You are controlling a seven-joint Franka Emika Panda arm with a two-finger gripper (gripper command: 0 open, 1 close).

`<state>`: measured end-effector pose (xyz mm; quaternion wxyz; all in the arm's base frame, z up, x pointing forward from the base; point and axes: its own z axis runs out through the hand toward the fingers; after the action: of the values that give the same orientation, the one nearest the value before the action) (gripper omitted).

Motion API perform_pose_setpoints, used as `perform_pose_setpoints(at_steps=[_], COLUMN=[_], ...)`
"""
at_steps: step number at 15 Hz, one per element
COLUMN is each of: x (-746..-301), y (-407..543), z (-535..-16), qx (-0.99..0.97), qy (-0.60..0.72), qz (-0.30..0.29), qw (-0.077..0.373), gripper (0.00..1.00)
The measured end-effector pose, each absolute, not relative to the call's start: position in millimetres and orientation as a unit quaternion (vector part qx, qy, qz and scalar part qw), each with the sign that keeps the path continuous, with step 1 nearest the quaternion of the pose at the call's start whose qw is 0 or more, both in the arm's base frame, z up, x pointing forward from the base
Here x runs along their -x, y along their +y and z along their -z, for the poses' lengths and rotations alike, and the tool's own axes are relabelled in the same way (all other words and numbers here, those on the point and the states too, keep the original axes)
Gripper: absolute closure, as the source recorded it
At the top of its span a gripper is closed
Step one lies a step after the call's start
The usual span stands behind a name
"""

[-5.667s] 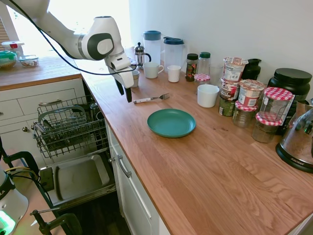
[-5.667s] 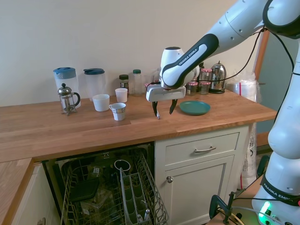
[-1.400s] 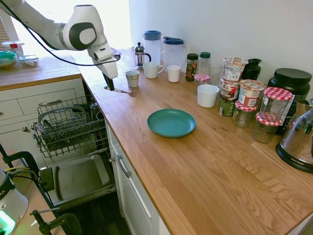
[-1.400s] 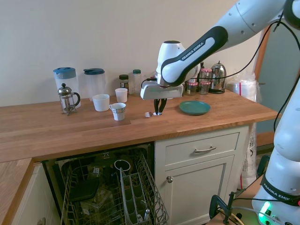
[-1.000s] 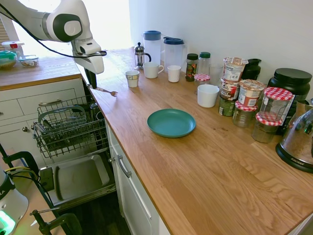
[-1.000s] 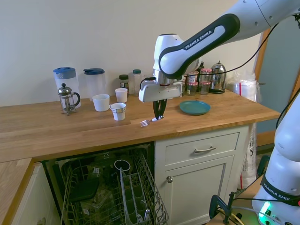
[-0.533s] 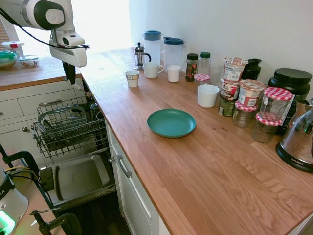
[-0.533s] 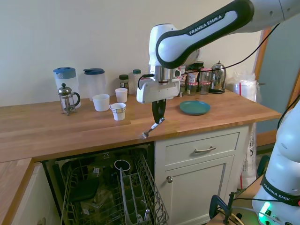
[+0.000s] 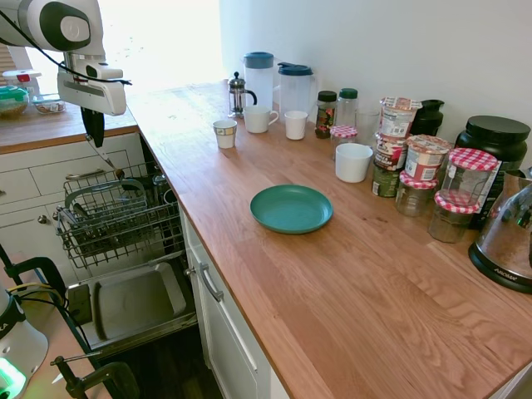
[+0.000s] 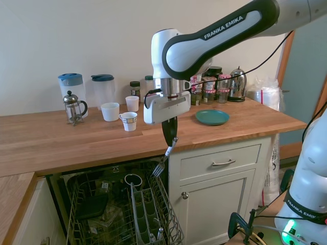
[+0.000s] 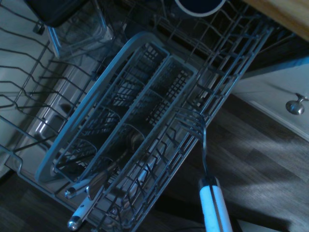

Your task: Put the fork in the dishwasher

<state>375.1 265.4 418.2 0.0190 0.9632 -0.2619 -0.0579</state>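
My gripper (image 10: pixel 169 137) is shut on the whitish handle of the fork (image 10: pixel 163 159), which hangs tines down and tilted. It is past the counter's front edge, a little above the dishwasher's (image 10: pixel 120 210) pulled-out wire rack. In the first exterior view the gripper (image 9: pixel 94 137) hangs over the rack (image 9: pixel 116 218), with the fork (image 9: pixel 106 158) slanting down from it. In the wrist view the fork (image 11: pixel 210 201) points its tines toward the edge of the grey cutlery basket (image 11: pixel 123 126), which holds some cutlery.
The dishwasher's open door panel (image 9: pixel 133 303) lies low in front of the rack. White cabinet drawers (image 10: pixel 219 163) flank it. On the wooden counter are a teal plate (image 9: pixel 291 208), cups (image 9: pixel 224 133), a French press (image 9: pixel 239 93), jugs and several jars.
The gripper carried the fork off the counter, past its edge, and moved it over the dishwasher rack. The fork now hangs steeper, tines downward.
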Motion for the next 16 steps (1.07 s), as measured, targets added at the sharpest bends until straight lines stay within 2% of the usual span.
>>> perform_pose_setpoints(at_steps=[3,7,11,16], x=[-386,-393,-391,-382], y=[276,298,312,352], z=[-399,-392,-383,-375], qx=[-0.965,-0.967,-0.967,-0.964], qy=[-0.253,-0.242,-0.235,-0.233], qz=[0.064,0.067,0.079,0.083], qw=[0.043,0.047,0.060,0.097], gripper=[1.00,1.00,1.00,1.00])
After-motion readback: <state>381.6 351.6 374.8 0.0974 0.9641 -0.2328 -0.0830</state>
